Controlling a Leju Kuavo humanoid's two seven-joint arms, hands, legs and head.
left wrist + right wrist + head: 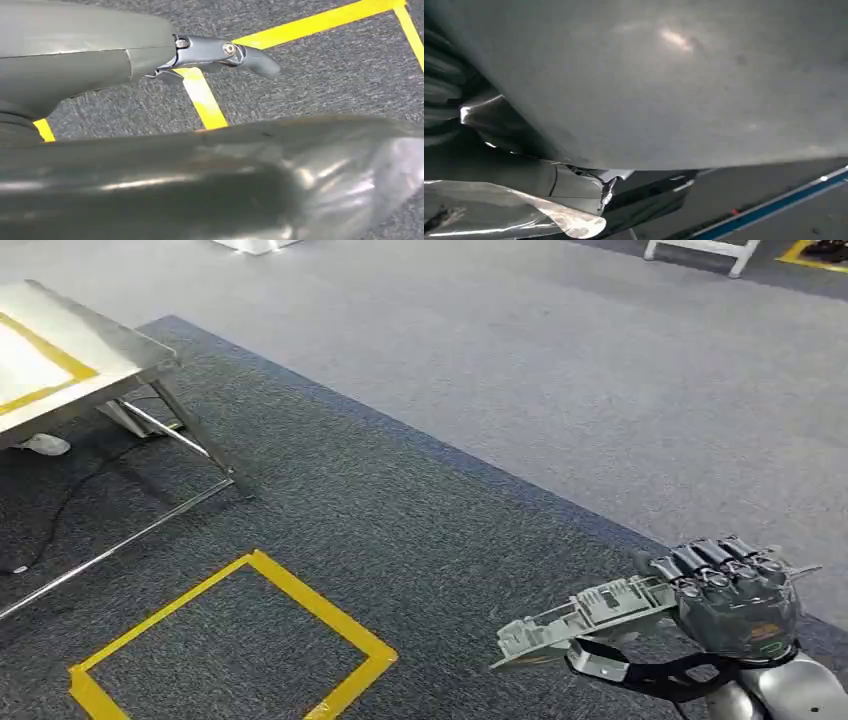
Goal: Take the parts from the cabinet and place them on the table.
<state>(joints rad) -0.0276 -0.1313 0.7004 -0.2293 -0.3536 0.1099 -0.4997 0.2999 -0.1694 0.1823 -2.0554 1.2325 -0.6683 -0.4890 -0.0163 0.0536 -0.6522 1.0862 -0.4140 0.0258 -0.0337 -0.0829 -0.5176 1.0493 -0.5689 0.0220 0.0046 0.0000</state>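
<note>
Dark carpet (400, 510), right hand (735, 595) gripping grey part (585, 618); left hand (220, 52) seemingly empty, mostly cropped.

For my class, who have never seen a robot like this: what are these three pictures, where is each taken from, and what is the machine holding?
This is a two-legged robot with two silver arms and many-fingered hands. The wide picture comes from a camera high on its body, looking down at carpet. There its right hand holds a flat grey plastic part, sticking out sideways. Ahead on the left stands a metal table with yellow tape on top, and a yellow tape square marks the floor. The other two pictures come from cameras at the wrists. The left wrist view shows the left hand above the tape, holding nothing. The right wrist view is mostly blurred grey surface.
</note>
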